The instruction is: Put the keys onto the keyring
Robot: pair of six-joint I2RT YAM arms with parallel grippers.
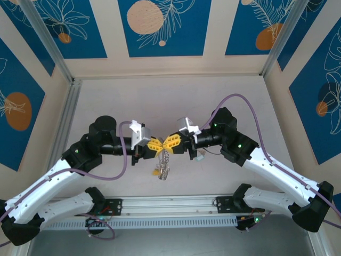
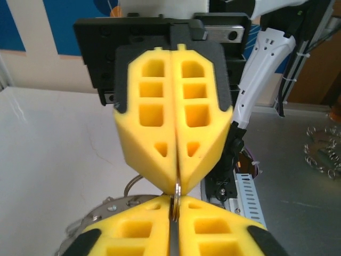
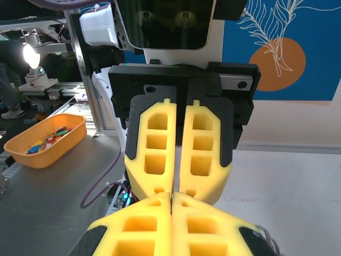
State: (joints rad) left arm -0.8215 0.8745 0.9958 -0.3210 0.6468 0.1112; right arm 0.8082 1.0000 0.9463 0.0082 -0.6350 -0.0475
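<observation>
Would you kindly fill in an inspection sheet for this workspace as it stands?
Surface: pale table, bare around the arms.
Job's things: keyring hanging below the meeting claw tips; a yellowish key at its lower end.
Clutter: orange basket of small coloured items and a heap of metal rings, on grey surfaces beside the table.
Grippers: left claw and right claw shut, tip to tip, pinching the keyring.
Cables: purple cables looping clear of the claws.
Surroundings: blue leaf-print panels, aluminium frame.

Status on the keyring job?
Left gripper and right gripper shut, tip to tip, both pinching keyring. Keys hang beneath. Nothing in the way.
</observation>
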